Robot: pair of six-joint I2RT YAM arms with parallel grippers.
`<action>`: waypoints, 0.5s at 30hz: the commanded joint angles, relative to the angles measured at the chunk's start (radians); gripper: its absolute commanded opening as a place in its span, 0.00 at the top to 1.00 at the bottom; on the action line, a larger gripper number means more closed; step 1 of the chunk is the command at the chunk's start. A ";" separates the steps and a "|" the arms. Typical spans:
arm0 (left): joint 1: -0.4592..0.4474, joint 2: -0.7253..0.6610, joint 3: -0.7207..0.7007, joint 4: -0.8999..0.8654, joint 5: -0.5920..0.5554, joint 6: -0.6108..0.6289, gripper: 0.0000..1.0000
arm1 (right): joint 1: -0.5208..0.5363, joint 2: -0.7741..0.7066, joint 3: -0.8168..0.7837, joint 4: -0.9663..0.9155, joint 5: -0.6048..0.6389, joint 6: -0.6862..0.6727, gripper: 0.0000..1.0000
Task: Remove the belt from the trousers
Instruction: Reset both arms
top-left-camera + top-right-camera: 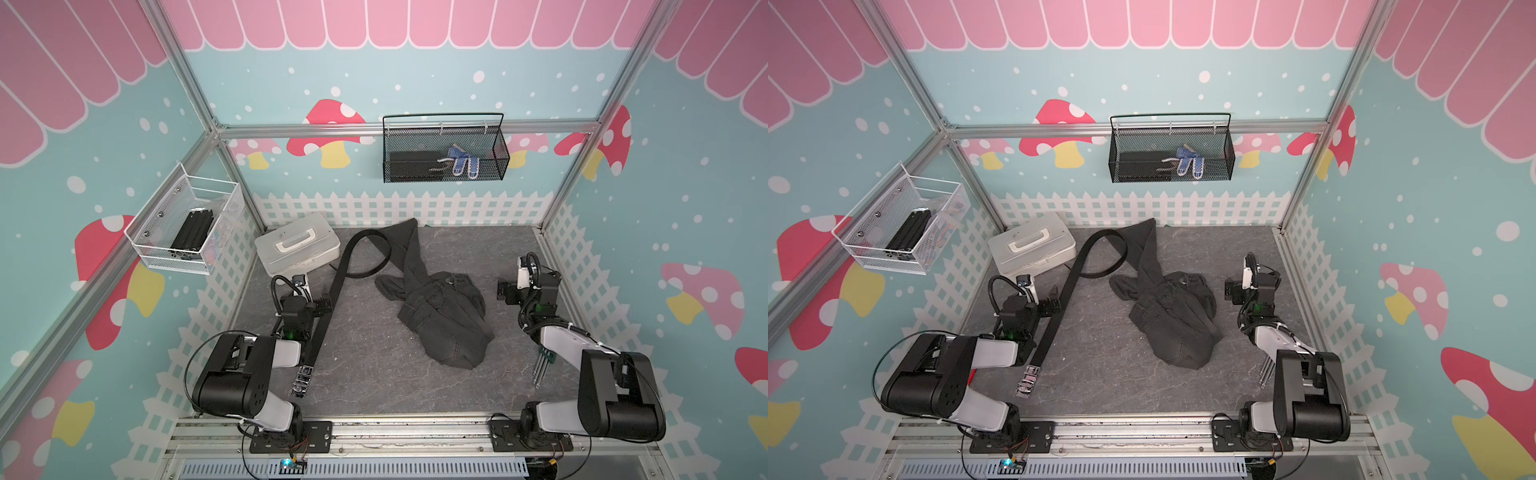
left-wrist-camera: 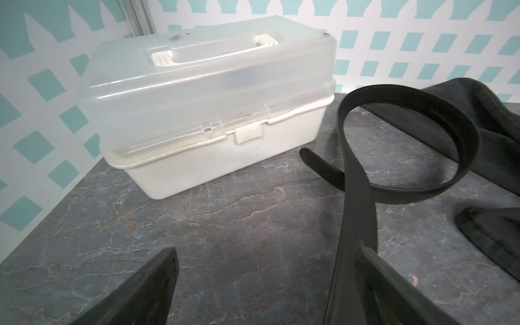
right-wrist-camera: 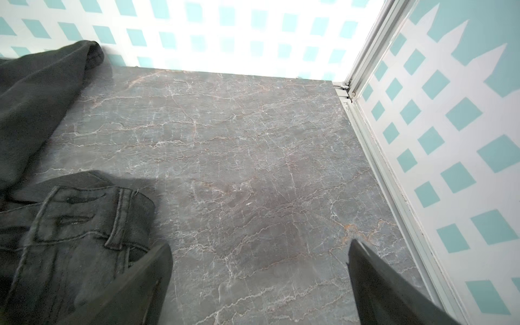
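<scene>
The belt [image 1: 332, 307], a black strap, lies loose on the table and runs from its silver buckle [image 1: 302, 378] at the front left to a curl beside a leg of the trousers. The trousers [image 1: 444, 320] lie crumpled mid-table, one leg stretched toward the back wall. My left gripper [image 1: 325, 305] stands open low over the table; in the left wrist view the belt [image 2: 356, 202] runs along one finger of the gripper [image 2: 267, 249], and nothing is clamped. My right gripper [image 1: 505, 291] is open just right of the trousers [image 3: 70, 225], with bare table under the gripper [image 3: 259, 244].
A white lidded box [image 1: 297, 249] stands at the back left, close to the belt's curl. A black wire basket [image 1: 444, 147] hangs on the back wall and a white one [image 1: 187, 224] on the left wall. Metal rods [image 1: 542, 368] lie beside the right arm.
</scene>
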 commanded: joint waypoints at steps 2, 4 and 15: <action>0.005 0.005 0.005 0.074 0.050 0.031 0.01 | -0.003 0.121 -0.146 0.387 -0.032 0.018 0.01; 0.005 -0.004 0.011 0.045 0.055 0.030 0.01 | 0.001 0.093 -0.148 0.332 -0.020 0.008 0.01; 0.017 0.003 0.013 0.058 0.067 0.024 0.01 | 0.076 0.143 -0.193 0.459 0.071 -0.049 0.01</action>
